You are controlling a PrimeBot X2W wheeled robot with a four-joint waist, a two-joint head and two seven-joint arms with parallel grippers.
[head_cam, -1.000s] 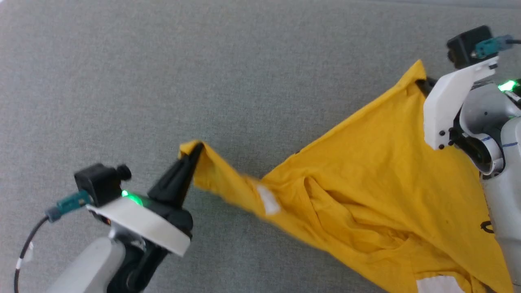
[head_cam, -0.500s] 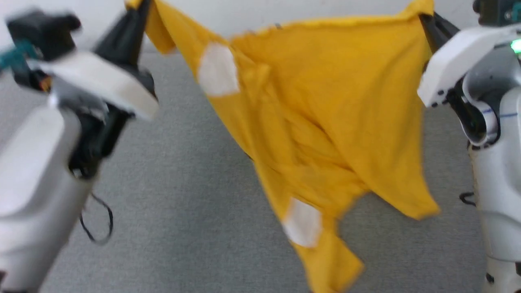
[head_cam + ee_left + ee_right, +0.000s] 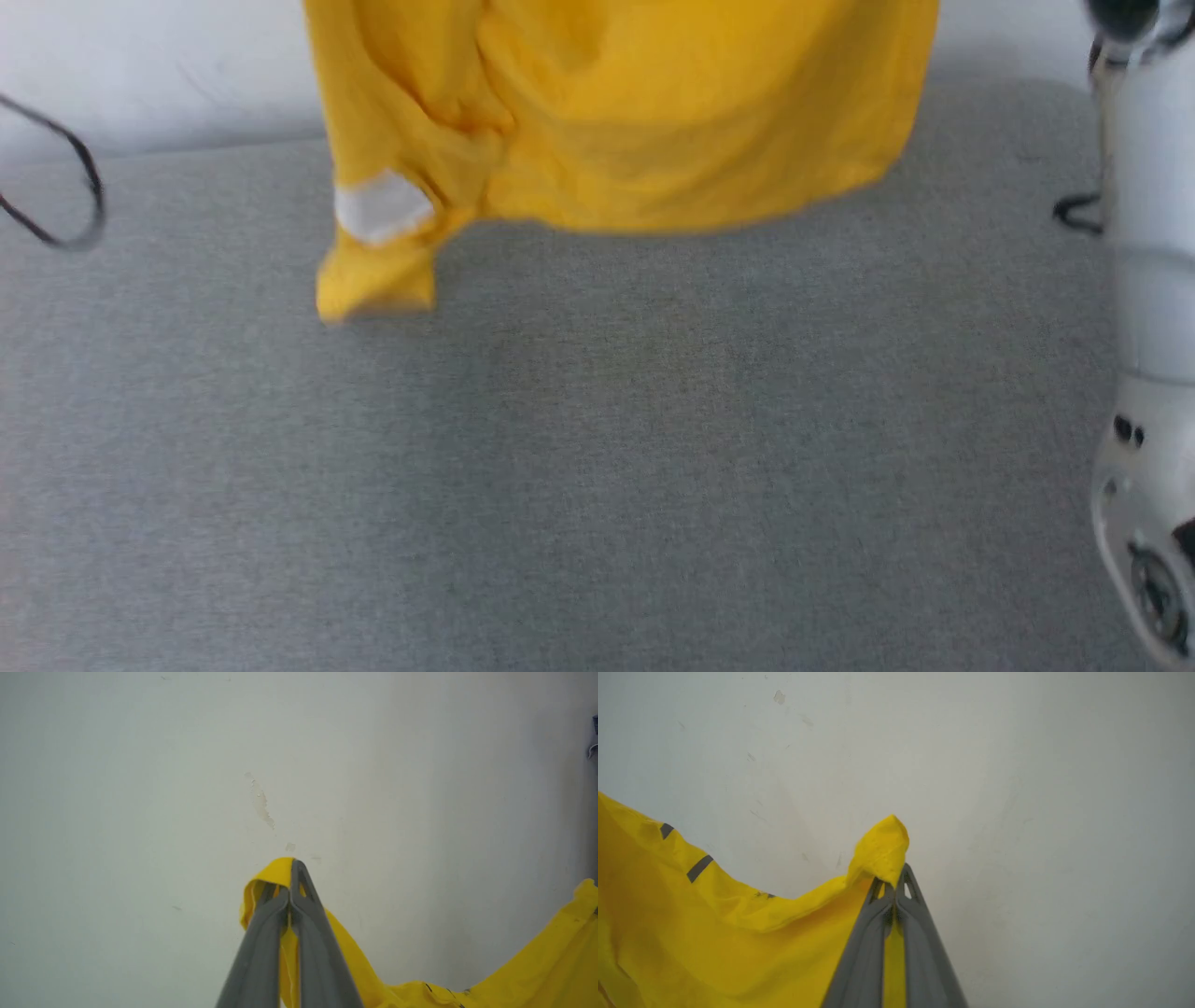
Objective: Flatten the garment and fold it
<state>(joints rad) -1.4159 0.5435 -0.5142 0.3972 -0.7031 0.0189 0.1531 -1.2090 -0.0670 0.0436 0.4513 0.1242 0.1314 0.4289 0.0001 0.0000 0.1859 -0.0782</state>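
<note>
Your left gripper (image 3: 292, 882) and right gripper (image 3: 894, 886) each pinch a corner of the garment (image 3: 653, 112) — fingers tight on yellow cloth — so it hangs over the grey surface (image 3: 597, 467) (edge marks unreadable).

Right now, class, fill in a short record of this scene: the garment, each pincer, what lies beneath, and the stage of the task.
garment: yellow T-shirt, lifted and hanging spread between both pincers
white patch: on the sleeve hanging at the head view's left
left pincer: shut on one yellow corner, pale wall behind
right pincer: shut on another yellow corner
beneath: grey surface
task stage: held up, not yet laid flat or folded
</note>
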